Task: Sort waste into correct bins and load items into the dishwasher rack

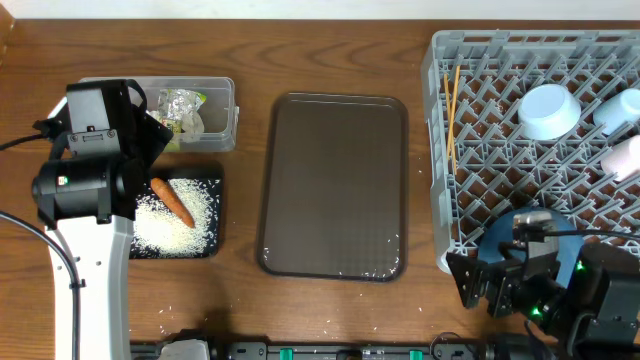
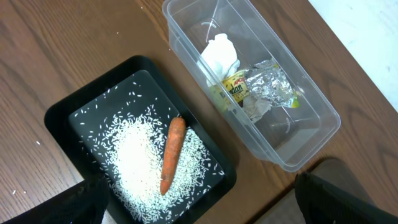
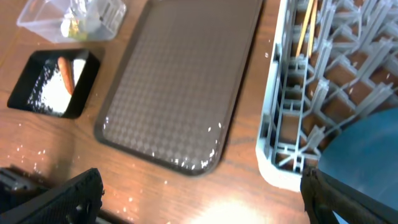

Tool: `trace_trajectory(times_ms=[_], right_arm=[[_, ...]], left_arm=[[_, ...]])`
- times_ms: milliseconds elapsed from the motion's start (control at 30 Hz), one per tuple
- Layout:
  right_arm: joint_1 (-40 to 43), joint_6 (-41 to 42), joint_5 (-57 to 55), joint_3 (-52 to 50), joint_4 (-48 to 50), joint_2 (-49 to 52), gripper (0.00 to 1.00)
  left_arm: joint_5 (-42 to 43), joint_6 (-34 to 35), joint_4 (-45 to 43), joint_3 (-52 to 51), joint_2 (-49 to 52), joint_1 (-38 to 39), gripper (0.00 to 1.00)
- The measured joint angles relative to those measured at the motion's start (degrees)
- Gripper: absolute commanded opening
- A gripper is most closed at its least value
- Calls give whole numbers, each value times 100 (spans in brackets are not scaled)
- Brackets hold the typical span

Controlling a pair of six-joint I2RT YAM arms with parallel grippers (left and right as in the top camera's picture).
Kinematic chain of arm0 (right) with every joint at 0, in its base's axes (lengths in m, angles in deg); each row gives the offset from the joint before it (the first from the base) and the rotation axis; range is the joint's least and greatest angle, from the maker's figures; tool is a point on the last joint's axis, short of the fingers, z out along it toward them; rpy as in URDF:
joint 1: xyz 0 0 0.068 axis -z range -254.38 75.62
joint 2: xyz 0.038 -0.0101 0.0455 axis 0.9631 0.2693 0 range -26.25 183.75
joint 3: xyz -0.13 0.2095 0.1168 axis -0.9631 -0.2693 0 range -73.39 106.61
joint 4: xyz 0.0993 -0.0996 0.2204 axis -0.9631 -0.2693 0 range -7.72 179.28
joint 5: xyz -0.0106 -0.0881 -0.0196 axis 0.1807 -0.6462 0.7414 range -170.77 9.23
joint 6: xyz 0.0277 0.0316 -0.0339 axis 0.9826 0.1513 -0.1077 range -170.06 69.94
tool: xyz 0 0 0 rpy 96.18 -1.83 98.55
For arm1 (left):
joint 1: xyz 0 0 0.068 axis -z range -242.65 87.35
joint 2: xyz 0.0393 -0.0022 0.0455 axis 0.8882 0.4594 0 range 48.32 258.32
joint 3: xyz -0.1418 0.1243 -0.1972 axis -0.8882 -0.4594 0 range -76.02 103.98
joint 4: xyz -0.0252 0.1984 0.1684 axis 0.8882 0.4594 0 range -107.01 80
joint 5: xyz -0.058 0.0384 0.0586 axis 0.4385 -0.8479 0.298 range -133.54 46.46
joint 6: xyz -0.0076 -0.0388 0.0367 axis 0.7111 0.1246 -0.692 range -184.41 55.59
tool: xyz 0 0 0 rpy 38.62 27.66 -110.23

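Note:
The black tray (image 2: 56, 121) holds white rice (image 2: 134, 168) with the orange carrot (image 2: 172, 155) lying on it. Beside it, the clear tub (image 2: 314, 109) contains the crumpled tissue (image 2: 219, 56) and the foil wrapper (image 2: 264, 87). My left gripper (image 2: 205, 211) hangs open above the tray's far edge, holding nothing. At the right, the grey rack (image 1: 470, 200) carries the chopsticks (image 1: 455, 105), the light-blue bowl (image 1: 547, 110), the white cup (image 1: 618, 108) and the blue plate (image 1: 505, 235), which my right arm partly hides. My right gripper (image 3: 205, 205) is open over the rack's front corner.
A flat brown serving tray (image 1: 333, 185) lies between the bins and the rack, with a few rice grains along its near rim. Stray grains dot the wooden table (image 1: 250, 300) in front of the black tray.

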Motion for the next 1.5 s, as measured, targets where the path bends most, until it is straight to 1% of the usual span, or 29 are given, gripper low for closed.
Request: trace_trajectory(times_ms=[67, 167, 267, 400, 433, 533, 633, 733, 833, 933, 1133, 1300, 1500], right_arm=[[0, -4, -37, -7, 7, -2, 99], [0, -122, -136, -9, 435, 0, 99], [2, -501, -146, -17, 999, 0, 99], [0, -1001, -129, -188, 1204, -7, 99], [-2, -1080, -129, -339, 1399, -15, 99], [-120, -1215, -116, -999, 2326, -90, 99], [-275, -1290, -20, -1884, 3650, -339, 99], [-431, -1285, 142, -2844, 5195, -673, 99], [-570, -1246, 264, -3499, 6238, -1025, 99], [-695, -1231, 247, -3810, 6607, -1309, 99], [-695, -1222, -133, -4378, 6749, -2085, 99], [-695, -1134, -387, -4835, 7134, -2409, 99], [-693, -1093, -909, -5058, 6942, -2728, 99]], left_arm=[[0, 0, 0, 0, 0, 0, 97], [0, 0, 0, 0, 0, 0, 97], [0, 0, -2, 0, 0, 0, 97], [0, 0, -2, 0, 0, 0, 97], [0, 0, -2, 0, 0, 0, 97], [0, 0, -2, 0, 0, 0, 97], [0, 0, -2, 0, 0, 0, 97], [0, 0, -2, 0, 0, 0, 97], [0, 0, -2, 0, 0, 0, 97], [0, 0, -2, 0, 0, 0, 97], [0, 0, -2, 0, 0, 0, 97], [0, 0, 0, 0, 0, 0, 97], [0, 0, 0, 0, 0, 0, 97]])
